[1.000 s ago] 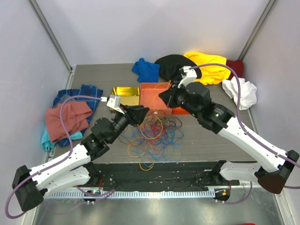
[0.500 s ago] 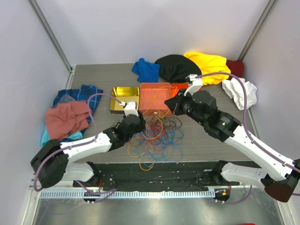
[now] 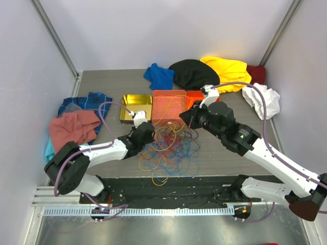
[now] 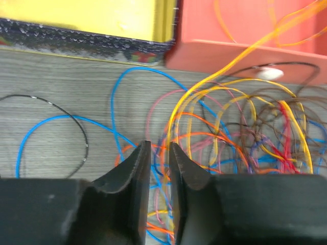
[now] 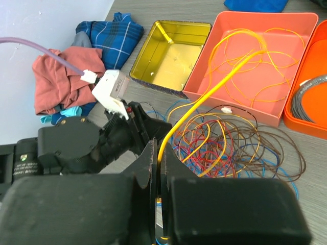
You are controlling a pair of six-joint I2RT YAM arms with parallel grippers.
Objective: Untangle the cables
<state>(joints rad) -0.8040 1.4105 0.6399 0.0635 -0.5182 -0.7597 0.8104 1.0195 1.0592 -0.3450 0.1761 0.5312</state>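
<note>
left edge: i see a heap of clothes, a rust-pink cloth (image 3: 71,130) lying over a blue plaid cloth (image 3: 88,101).
left gripper (image 4: 158,149): low over the table (image 3: 107,84) at the tangle's left edge, jaws only a narrow slit apart. blue and orange strands show through the slit; i can't tell whether any is pinched.
gold tin (image 3: 138,102): open, right against the salmon tray's left side. the print on its dark side wall is too blurred for me to read.
cables (image 3: 171,148): a messy tangle of orange, yellow, red, blue and brown loops on the table, in front of the tin and tray, between my two grippers.
salmon tray (image 5: 235,108): a few thin orange and yellow loops lie inside.
right gripper (image 5: 157,148): jaws clamped on the yellow cable (image 5: 214,87), which arcs slackly from the fingers over the salmon tray.
bright orange tray (image 5: 319,51): beside the salmon tray, with a grey coiled ring (image 5: 309,89) in it.
back right: blue garment (image 3: 159,76), black garment (image 3: 191,73), yellow garment (image 3: 227,71), white garment (image 3: 261,100).
</note>
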